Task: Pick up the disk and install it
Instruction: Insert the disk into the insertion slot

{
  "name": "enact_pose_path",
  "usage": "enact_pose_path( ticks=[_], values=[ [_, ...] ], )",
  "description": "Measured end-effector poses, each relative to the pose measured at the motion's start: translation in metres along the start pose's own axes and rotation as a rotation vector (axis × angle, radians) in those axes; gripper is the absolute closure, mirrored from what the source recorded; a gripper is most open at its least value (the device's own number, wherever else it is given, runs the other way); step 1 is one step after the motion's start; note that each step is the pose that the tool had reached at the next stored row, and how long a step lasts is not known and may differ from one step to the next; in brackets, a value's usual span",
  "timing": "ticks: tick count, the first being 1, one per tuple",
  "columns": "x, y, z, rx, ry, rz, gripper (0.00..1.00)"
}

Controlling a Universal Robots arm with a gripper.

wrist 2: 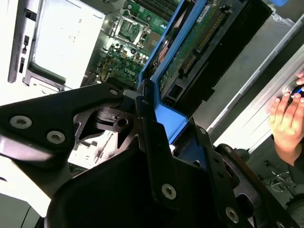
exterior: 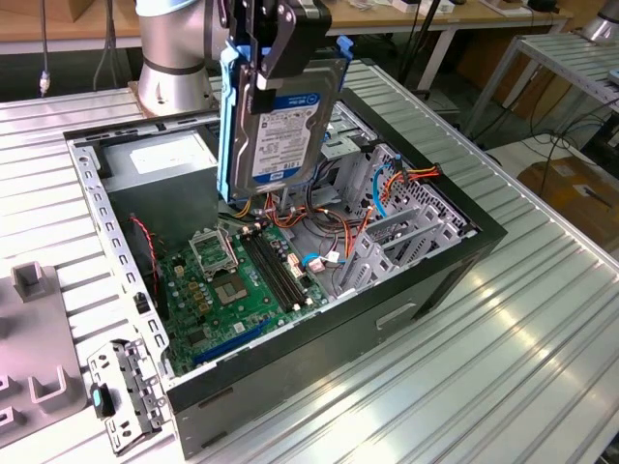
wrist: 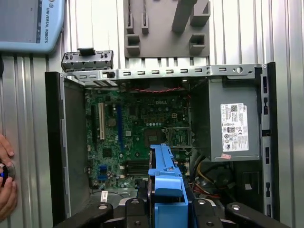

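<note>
While it hangs upright, disk: above the open computer case on tabletop.
pincer: closed tight on disk's upper end.

Bright, even overhead light. Second wrist view: power supply box beyond gripper blown out white, gripper body dark. Exterior view: table ribs glare; case interior under disk in soft shadow.
</note>
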State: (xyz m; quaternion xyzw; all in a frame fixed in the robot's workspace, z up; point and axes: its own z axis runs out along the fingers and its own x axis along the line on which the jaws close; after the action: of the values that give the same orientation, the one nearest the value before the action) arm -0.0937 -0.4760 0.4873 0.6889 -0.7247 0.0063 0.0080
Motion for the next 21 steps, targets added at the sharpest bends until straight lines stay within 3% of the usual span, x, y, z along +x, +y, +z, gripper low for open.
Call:
enact_pose_path(
  ticks=[1, 4, 7, 10, 11, 12, 15, 21],
  values=[
    [0.0041, -0.0003, 0.0001, 0.0, 0.0, 0.0, 0.63],
    [0.0253, -0.003, 0.001, 0.0, 0.0, 0.0, 0.63],
    [0.0345, -0.0094, 0.0015, 0.0, 0.0, 0.0, 0.63],
    [0.0367, -0.0218, 0.0018, 0.0, 0.0, 0.0, 0.63],
    [0.0372, -0.0279, 0.0018, 0.0, 0.0001, 0.0, 0.63],
    [0.0373, -0.0392, 0.0019, 0.0, 0.0001, 0.0, 0.63],
    [0.0372, -0.0559, 0.0022, 0.0, -0.0001, 0.0, 0.63],
    [0.0366, -0.0775, 0.0026, -0.0001, 0.0, 0.0, 0.63]
  ],
)
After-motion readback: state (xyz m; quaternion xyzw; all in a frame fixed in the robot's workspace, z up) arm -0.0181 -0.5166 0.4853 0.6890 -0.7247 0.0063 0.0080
